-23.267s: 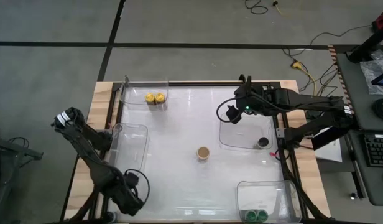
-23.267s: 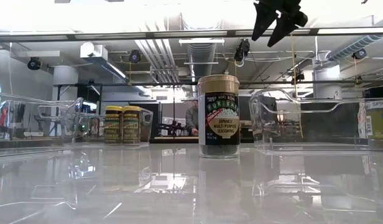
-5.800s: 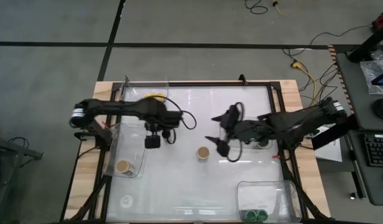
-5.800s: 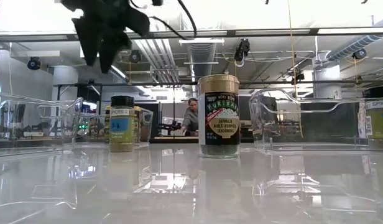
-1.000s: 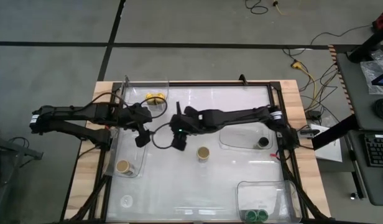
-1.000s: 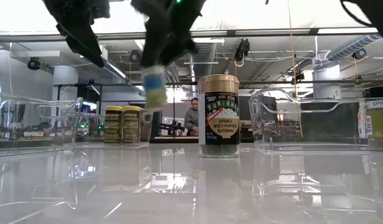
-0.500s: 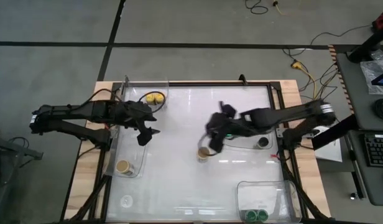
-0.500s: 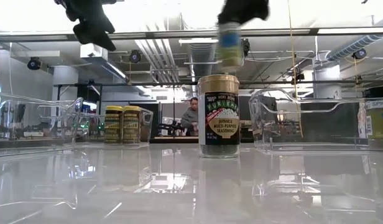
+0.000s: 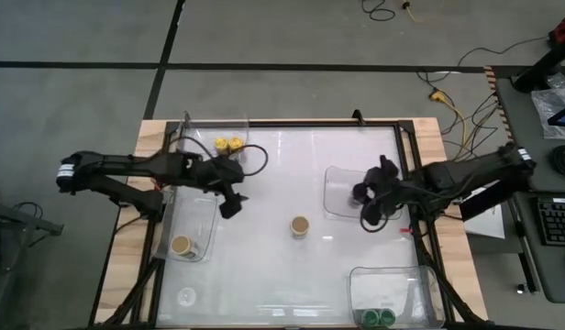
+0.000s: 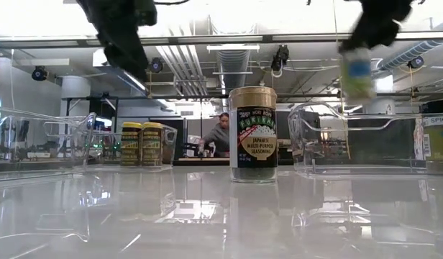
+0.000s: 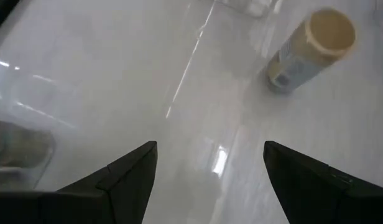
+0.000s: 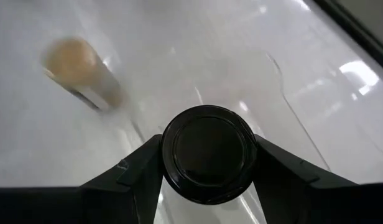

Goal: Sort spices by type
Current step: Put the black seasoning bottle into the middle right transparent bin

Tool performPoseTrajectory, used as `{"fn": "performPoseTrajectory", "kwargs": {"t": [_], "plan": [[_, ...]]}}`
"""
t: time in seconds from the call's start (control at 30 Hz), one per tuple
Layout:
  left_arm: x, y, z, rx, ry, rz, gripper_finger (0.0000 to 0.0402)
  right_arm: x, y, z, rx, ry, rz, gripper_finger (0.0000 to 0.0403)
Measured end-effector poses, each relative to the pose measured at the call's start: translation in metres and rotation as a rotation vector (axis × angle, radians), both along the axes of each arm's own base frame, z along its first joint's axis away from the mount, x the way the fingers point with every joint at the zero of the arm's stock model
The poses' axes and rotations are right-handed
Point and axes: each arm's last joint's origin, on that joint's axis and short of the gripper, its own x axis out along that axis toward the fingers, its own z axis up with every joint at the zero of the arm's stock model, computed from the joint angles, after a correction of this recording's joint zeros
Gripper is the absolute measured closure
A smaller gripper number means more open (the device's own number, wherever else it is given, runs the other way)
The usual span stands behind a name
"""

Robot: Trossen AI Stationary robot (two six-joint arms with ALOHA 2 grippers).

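My right gripper (image 9: 368,220) is shut on a black-lidded spice jar (image 12: 208,155) and hangs over the clear tray (image 9: 341,188) at the table's right side. In the low view that jar (image 10: 357,73), with a blue label, is high above the tray (image 10: 329,144). A tan-lidded jar (image 9: 300,225) stands upright on the table's middle (image 10: 253,134). My left gripper (image 9: 230,206) is open, in the air left of it; its wrist view shows the tan-lidded jar (image 11: 309,46) ahead of the gripper (image 11: 210,146). My right gripper pinches the black-lidded jar between its two fingers (image 12: 138,171), one on each side of the jar's top at the lid's rim (image 12: 170,155). The fingers come from above. The jar hangs below the gripper (image 10: 380,21), roughly upright and lifted clear.
Two yellow-lidded jars (image 9: 227,145) stand in the far-left tray. Another tan-lidded jar (image 9: 181,246) stands in the left tray, and green-lidded jars (image 9: 379,317) in the near-right tray. A person (image 10: 220,137) shows in the room beyond the table.
My right gripper has carried the black-lidded jar through the air from the table's left-middle, past the tan-lidded jar, toward the right edge, and now holds it over the right tray. My left gripper has moved a long way toward the table's middle.
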Motion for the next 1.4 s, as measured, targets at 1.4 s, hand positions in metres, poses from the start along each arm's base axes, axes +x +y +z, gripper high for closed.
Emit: {"fn": "performPoseTrajectory", "kwargs": {"t": [1.4], "plan": [[0.049,-0.003,0.074,-0.086,-0.322,0.016,0.0123,-0.050,-0.003,-0.072,-0.013,0.045,0.096,0.0202]]}}
